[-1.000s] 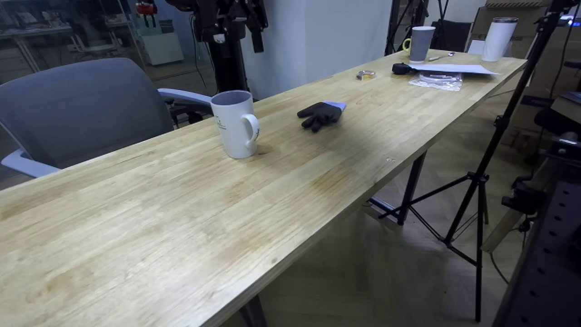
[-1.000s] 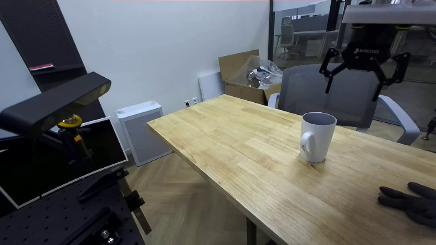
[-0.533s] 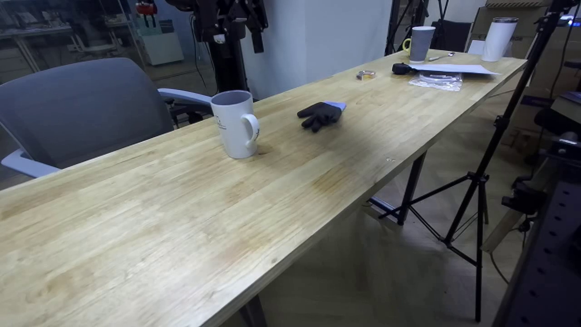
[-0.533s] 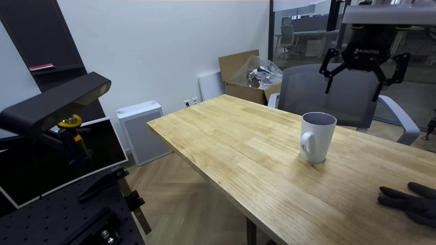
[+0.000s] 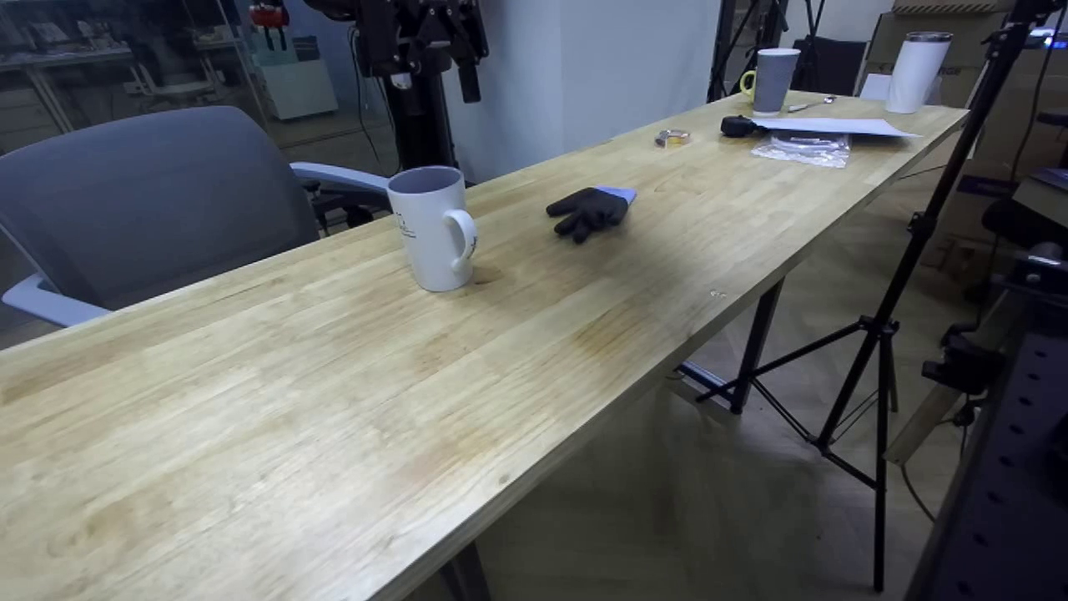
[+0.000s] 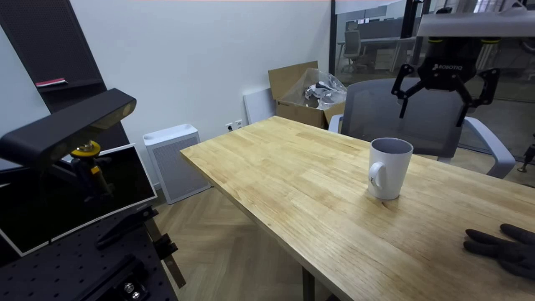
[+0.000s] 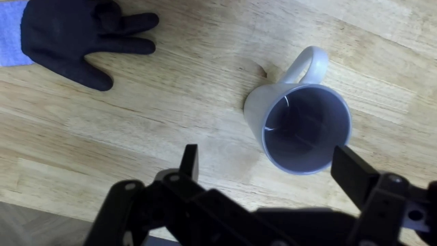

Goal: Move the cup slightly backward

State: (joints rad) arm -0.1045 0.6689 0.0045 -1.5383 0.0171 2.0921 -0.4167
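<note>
The cup, a white ceramic mug [image 5: 432,238] with a looped handle and dark interior, stands upright on the wooden table. It also shows in an exterior view [image 6: 391,175] and in the wrist view [image 7: 302,128], where its handle points up in the picture. My gripper [image 6: 431,117] is open and empty, above the table's chair-side edge, higher than the cup and apart from it. In the wrist view the gripper [image 7: 266,148] has its fingers spread wide; the right fingertip overlaps the cup's rim in the picture, the left one is over bare wood.
A dark glove [image 5: 591,210] lies on the table near the cup, also in the wrist view [image 7: 65,37]. An office chair [image 6: 401,113] stands behind the table [image 6: 271,179]. Farther along are a grey cup [image 5: 776,82], a white tumbler [image 5: 918,73] and papers [image 5: 826,126].
My gripper has moved slightly down, and a little to the left in both exterior views, in the last half second. The cup and glove have not moved.
</note>
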